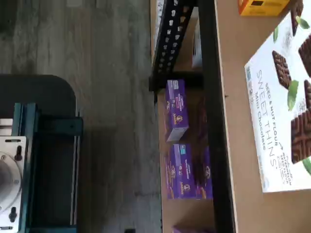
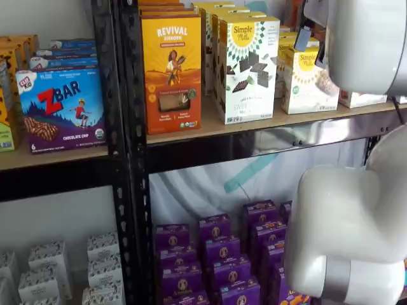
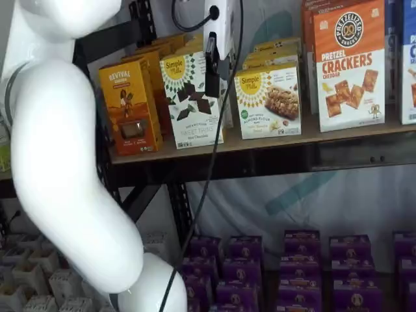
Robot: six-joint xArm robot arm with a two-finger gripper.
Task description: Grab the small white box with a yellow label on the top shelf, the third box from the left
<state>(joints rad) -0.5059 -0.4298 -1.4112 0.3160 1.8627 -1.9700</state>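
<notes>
Your gripper [image 3: 212, 78] hangs from the top edge in a shelf view, white body with black fingers side-on, cable beside it, so you can't tell if the fingers are apart or together. It sits in front of the tall box [image 3: 194, 97] with dark chocolate squares, overlapping that box's right edge. The small white box [image 3: 268, 101] is just right of the gripper and a bit lower, upright on the top shelf [image 3: 273, 144], front showing a yellow round logo and a cookie picture; no contact with the fingers. In the other shelf view the arm's white housing covers part of the small white box [image 2: 308, 81], and the gripper's fingers are partly visible there. Left of the gripper, past the tall box, stands the orange box [image 3: 129, 107]. Right of the small white box is a cracker box [image 3: 349, 65]. The shelf is a tan board with a dark metal front rail on black uprights. Below it, rows of purple boxes [image 3: 296, 270] fill the lower shelf against a pale backdrop. The wrist view shows the tall box [image 1: 282, 102] standing upright on the tan board, purple boxes [image 1: 177, 109] beneath, and grey wood-look floor [image 1: 97, 43].
</notes>
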